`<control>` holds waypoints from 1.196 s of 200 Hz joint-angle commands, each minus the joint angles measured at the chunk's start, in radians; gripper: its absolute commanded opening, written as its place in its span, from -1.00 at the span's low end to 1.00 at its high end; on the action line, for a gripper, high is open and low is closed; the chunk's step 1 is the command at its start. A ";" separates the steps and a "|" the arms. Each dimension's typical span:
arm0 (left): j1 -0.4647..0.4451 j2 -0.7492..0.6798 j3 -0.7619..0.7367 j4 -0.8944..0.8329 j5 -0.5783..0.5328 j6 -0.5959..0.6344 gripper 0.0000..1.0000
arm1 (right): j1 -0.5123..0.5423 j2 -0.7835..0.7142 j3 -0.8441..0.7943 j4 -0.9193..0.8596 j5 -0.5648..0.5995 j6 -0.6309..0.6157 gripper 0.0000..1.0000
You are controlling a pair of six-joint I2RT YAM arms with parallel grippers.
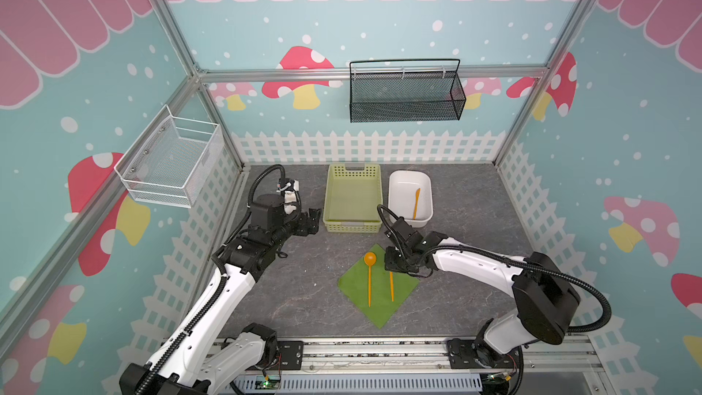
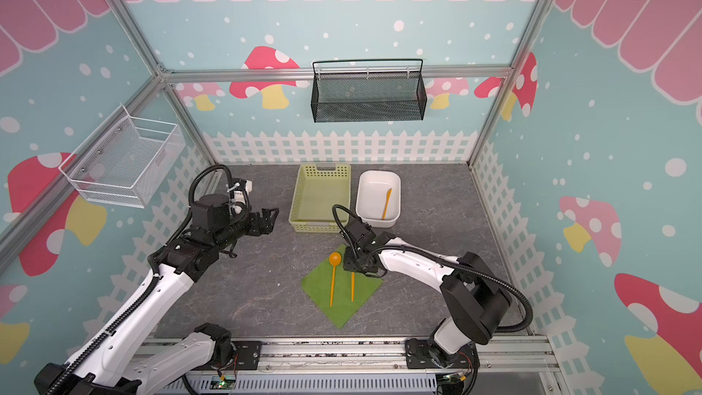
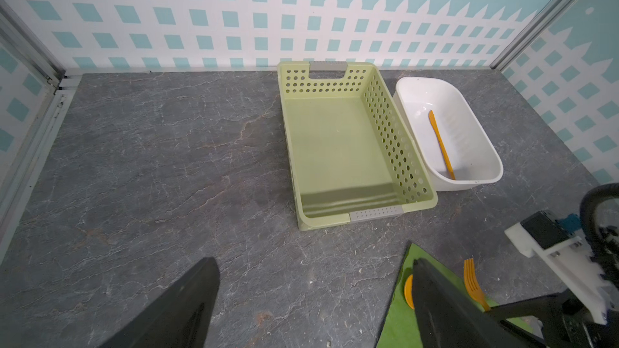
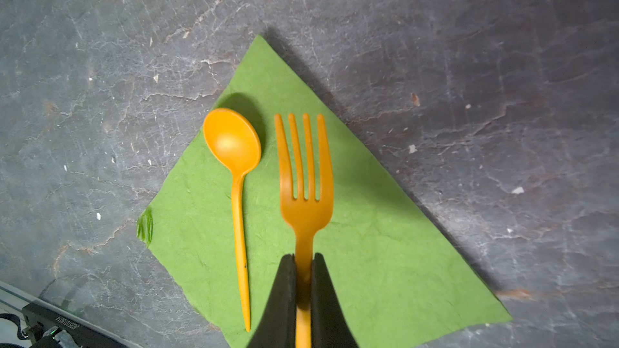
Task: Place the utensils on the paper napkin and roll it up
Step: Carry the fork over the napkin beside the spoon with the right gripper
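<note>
The green paper napkin (image 1: 380,313) (image 2: 342,313) (image 4: 385,246) lies flat as a diamond at the table's front centre. An orange spoon (image 1: 369,279) (image 2: 333,279) (image 4: 239,195) rests on it. My right gripper (image 1: 395,265) (image 2: 355,265) (image 4: 304,257) is shut on the handle of the orange fork (image 4: 305,179) (image 1: 391,286), which runs parallel to the spoon, over the napkin. The orange knife (image 1: 416,203) (image 2: 386,203) (image 3: 441,145) lies in the white dish (image 1: 397,191) (image 3: 469,128). My left gripper (image 1: 313,218) (image 2: 271,216) (image 3: 313,260) hangs open and empty, left of the basket.
A pale yellow-green perforated basket (image 1: 351,199) (image 3: 335,145) stands behind the napkin, with the white dish to its right. A black wire basket (image 1: 406,96) hangs on the back wall and a white mesh basket (image 1: 171,161) on the left wall.
</note>
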 commanded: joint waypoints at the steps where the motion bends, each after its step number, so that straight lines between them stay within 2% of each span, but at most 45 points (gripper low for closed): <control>1: 0.005 -0.018 -0.008 -0.013 -0.019 0.010 0.84 | 0.010 0.031 0.016 0.012 -0.003 0.028 -0.83; 239: 0.044 -0.036 -0.020 -0.016 -0.009 -0.017 0.88 | 0.026 0.168 0.074 0.049 -0.057 0.002 -0.83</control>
